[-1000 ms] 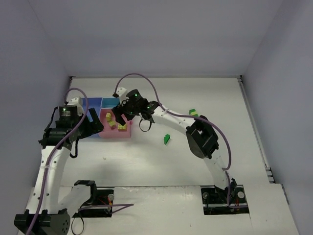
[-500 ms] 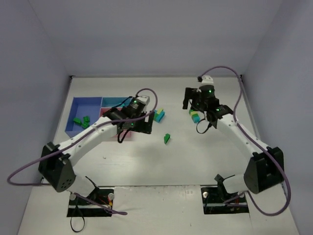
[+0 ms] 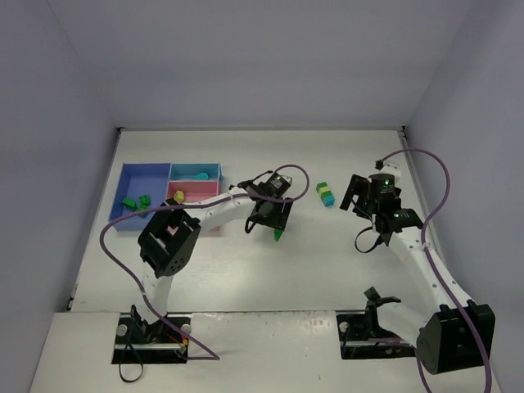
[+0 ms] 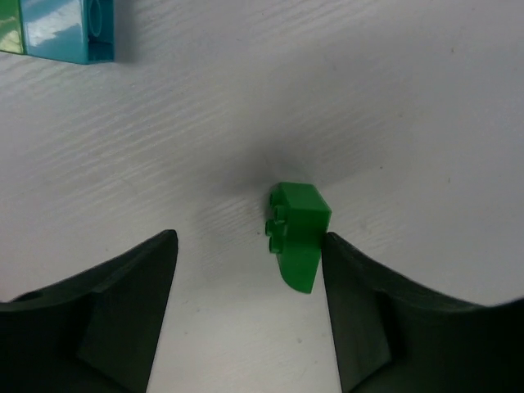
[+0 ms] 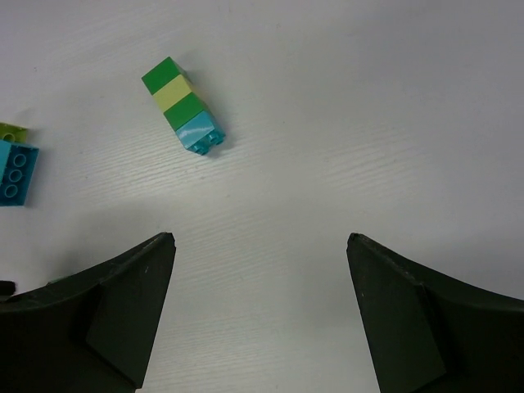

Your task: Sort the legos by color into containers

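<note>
Straddling a dark green brick point(image 4: 299, 237), the left end effector point(image 4: 250, 236) is spread wide and grips nothing. The brick is a short glossy block lying on its side, its studs turned toward one finger point(image 4: 106, 319). Its opposite face sits close against the other finger, and whether they touch cannot be told. It rests on the worktop point(image 3: 327, 262) near the middle, and a teal brick point(image 4: 57, 29) lies well beyond it.

The right end effector point(image 5: 259, 237) is also released, its fingers wide apart over bare worktop and touching nothing. Ahead of it lies a 4-brick stack point(image 5: 182, 105), coloured dark green, yellow-green, dark green, then teal.

Toward the far left corner sit 3 joined trays. The blue tray point(image 3: 147, 176) holds 2 dark green bricks point(image 3: 137, 201). The pink tray point(image 3: 190, 191), partly hidden by the left arm, holds a yellow-green brick point(image 3: 178, 196). The light-blue tray point(image 3: 214, 172) holds a teal piece point(image 3: 201, 174).
</note>
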Controlling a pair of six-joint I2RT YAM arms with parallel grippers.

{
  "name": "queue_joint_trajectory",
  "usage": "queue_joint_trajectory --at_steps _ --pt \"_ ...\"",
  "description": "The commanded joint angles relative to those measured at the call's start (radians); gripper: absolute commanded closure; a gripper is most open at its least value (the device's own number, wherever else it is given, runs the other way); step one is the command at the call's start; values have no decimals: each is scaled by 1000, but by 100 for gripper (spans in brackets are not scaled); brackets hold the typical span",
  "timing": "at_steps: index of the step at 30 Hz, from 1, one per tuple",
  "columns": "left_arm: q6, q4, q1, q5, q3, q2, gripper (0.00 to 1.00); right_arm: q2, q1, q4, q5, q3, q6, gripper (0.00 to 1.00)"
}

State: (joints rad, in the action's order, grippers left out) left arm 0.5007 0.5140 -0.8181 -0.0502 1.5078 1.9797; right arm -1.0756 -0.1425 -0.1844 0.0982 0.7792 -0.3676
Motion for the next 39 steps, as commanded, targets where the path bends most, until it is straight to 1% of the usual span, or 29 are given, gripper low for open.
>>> queue_joint_trajectory --at_steps 1,4,5,7,8,12,15,16,17,18,19,20,21,22,24,26,27,30,31,33,34,39 --pt "16 -34 -3 -10 68 2 52 25 7 19 2 3 -17 17" --pt "15 -39 -3 6 74 28 74 16 9 17 -8 2 -17 18" --pt "15 -35 -3 9 77 25 87 14 8 17 -12 0 -19 18" --pt "12 -39 -3 22 71 8 97 8 7 19 -26 0 -21 18" --pt "6 -35 -3 29 62 -17 100 6 9 20 -31 2 -21 18" --pt "1 -43 17 41 13 -97 100 -20 7 33 -54 12 -8 18" --pt "-4 -46 22 36 -3 -122 100 -27 7 39 -60 22 -1 18" --pt "-5 -42 20 33 -1 -122 98 -29 7 40 -60 23 1 18" --pt "-5 -42 20 24 0 -120 89 -29 6 42 -67 25 2 18" --pt "-10 -48 19 12 0 -120 67 -27 6 45 -72 25 4 18" --pt "-14 -52 17 1 0 -119 55 -29 6 45 -77 26 2 18" --pt "-27 -57 14 -8 2 -110 45 -27 6 46 -84 25 4 18" --pt "-34 -58 10 -8 9 -96 30 -27 7 49 -87 20 2 18" --pt "-42 -55 8 -8 15 -87 26 -26 7 51 -87 19 2 18" --pt "-51 -43 7 -14 32 -67 21 -24 7 53 -89 12 2 18" --pt "-57 -45 5 -33 61 -36 20 -17 7 51 -89 8 4 18" --pt "-68 -51 4 -45 68 -18 20 -14 7 51 -118 6 6 18" --pt "-154 -68 2 -98 87 13 20 6 6 51 -132 -1 12 18" --pt "-222 -68 2 -108 97 18 20 9 6 51 -135 -3 18 18" --pt "-304 -65 4 -123 104 27 20 22 6 51 -141 -6 22 18" --pt "-380 -62 4 -126 109 30 20 28 6 51 -146 -12 21 18" --pt "-592 -42 4 -175 149 56 20 58 7 48 -157 -31 19 18"
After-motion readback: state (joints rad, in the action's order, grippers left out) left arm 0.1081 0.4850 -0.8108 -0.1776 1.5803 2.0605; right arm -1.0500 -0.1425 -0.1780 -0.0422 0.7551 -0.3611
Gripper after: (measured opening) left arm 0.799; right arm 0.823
